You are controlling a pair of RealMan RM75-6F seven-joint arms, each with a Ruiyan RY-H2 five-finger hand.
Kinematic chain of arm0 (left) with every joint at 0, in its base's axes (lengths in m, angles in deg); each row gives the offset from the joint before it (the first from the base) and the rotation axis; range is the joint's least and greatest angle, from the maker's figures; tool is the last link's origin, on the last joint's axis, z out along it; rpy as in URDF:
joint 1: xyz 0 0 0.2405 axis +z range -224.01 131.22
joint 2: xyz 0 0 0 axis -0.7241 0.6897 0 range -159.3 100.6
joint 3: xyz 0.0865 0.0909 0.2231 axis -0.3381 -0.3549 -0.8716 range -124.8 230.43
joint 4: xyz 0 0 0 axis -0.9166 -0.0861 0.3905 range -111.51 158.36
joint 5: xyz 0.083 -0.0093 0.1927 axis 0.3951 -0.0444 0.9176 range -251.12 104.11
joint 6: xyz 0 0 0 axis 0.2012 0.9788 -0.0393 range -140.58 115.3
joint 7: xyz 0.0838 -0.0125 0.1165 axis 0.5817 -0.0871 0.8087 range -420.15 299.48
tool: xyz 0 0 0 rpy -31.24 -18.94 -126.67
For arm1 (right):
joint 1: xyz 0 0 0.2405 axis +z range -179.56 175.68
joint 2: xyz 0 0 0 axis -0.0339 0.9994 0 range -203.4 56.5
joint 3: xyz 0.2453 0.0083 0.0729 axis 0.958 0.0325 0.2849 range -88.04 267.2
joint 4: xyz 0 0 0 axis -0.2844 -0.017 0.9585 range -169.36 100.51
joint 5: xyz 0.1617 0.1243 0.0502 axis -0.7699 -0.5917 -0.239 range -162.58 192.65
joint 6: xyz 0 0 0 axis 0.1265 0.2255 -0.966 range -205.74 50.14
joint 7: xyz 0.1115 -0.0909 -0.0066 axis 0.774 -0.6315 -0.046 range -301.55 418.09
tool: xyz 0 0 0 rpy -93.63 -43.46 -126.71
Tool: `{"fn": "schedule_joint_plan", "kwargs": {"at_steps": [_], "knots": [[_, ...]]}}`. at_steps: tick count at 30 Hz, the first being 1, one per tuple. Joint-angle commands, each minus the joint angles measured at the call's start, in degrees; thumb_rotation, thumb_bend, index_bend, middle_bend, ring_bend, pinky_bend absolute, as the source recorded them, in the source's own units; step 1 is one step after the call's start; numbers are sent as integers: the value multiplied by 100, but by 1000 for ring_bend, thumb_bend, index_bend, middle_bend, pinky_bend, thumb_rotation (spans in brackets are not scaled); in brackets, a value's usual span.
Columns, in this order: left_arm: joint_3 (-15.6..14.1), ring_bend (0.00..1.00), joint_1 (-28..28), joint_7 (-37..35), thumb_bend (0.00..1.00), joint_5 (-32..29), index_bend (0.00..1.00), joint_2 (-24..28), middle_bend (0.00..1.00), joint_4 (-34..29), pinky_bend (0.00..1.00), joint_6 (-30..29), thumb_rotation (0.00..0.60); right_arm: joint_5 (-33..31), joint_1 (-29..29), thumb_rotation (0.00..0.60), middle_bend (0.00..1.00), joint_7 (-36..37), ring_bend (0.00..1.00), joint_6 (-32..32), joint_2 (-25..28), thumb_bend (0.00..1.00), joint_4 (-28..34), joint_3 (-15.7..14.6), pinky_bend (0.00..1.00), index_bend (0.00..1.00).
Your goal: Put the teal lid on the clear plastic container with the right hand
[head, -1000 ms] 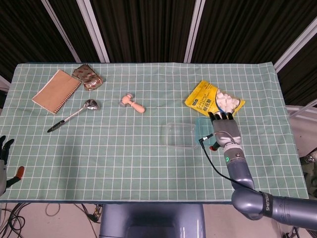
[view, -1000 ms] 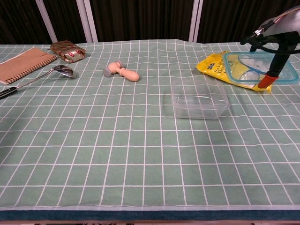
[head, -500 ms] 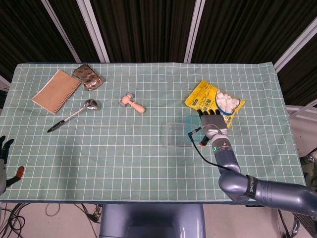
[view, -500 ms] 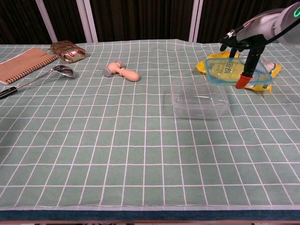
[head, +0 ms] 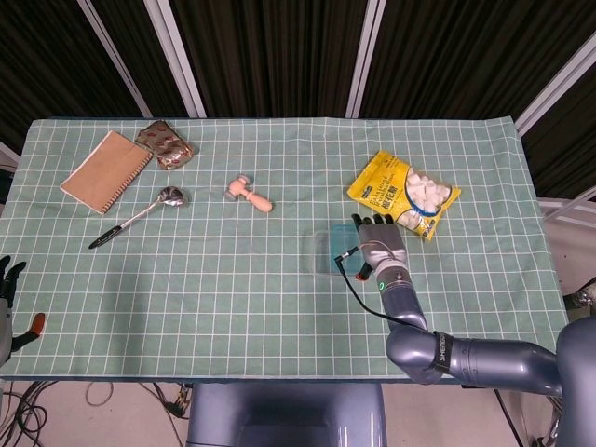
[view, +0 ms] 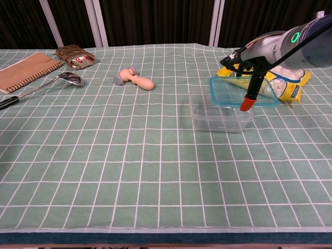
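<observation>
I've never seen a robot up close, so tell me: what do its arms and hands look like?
The right arm is smooth grey-blue metal with a small green light ring. A thin black cable loops along the right hand, which has dark fingers and a red-orange thumb tip. The left hand is dark too, with a red tip.

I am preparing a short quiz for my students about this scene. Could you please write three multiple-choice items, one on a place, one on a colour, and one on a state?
1. Where is the teal lid?
A. above the clear container
B. on the notebook
C. beside the spoon

2. What colour is the snack bag?
A. red
B. yellow
C. purple

3. What is the right hand doing?
A. resting empty
B. holding the lid
C. holding the spoon

Answers: 1 A, the lid hangs over the container's right part, not seated. 2 B, the bag is yellow in both views. 3 B, its fingers grip the lid in the chest view.
</observation>
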Motion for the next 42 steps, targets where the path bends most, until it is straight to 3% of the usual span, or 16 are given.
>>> {"fn": "schedule_joint_plan", "kwargs": {"at_steps": [1,12,23,42], "knots": [[-4,0,-1,-4,317,-1,106,2,0,-4,0,5,600,-17,49,600,442,45,67,53,-110,187,-96,6,0,0],[7,0,-20,-53,317,-62,106,39,0,-18,0,51,600,-255,182,600,445,5,67,292,-416,186,-373,83,0,0],[2,0,-34,-72,317,-85,106,54,0,-26,0,72,600,-124,209,600,445,32,67,282,-544,187,-233,123,0,0],[-3,0,-45,-137,318,-88,106,101,0,-51,0,83,600,-44,255,600,445,27,67,318,-914,187,-574,139,0,0]]}}
